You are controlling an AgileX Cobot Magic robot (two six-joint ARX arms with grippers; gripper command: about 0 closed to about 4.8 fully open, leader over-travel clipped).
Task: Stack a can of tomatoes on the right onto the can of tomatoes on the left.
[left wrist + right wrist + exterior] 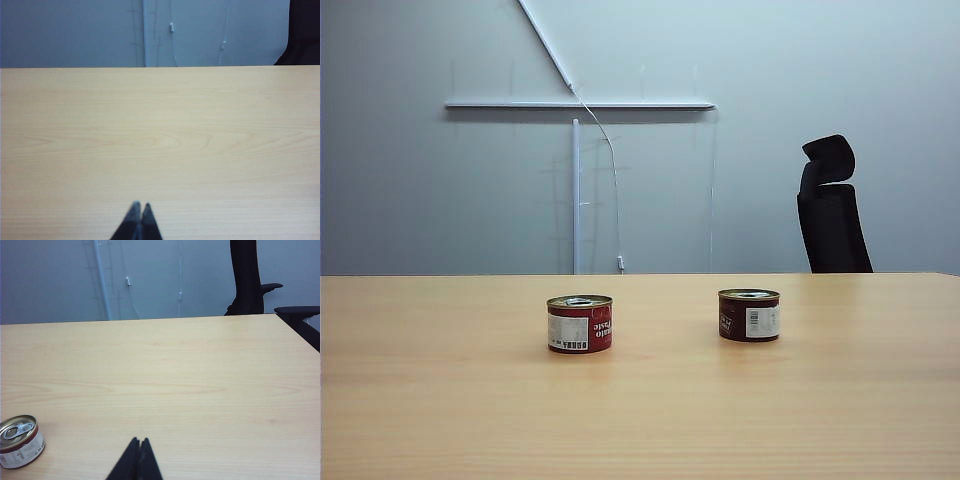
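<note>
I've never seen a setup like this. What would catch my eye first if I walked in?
Two small red tomato cans stand upright and apart on the pale wooden table: the left can near the middle, the right can further right. Behind the table's far right edge, a black office chair stands out against the grey wall. Neither arm shows in the exterior view; each wrist camera shows its dark fingertips pressed shut, the left gripper and right gripper, over bare wood, with a can also in the right one's view.

You have a light wooden table (640, 420) with a pale grain, carrying two short red metal tins: the left tomato can (580, 323) and the right tomato can (749, 315), both upright, standing well apart, pull-tab lids up.
</note>
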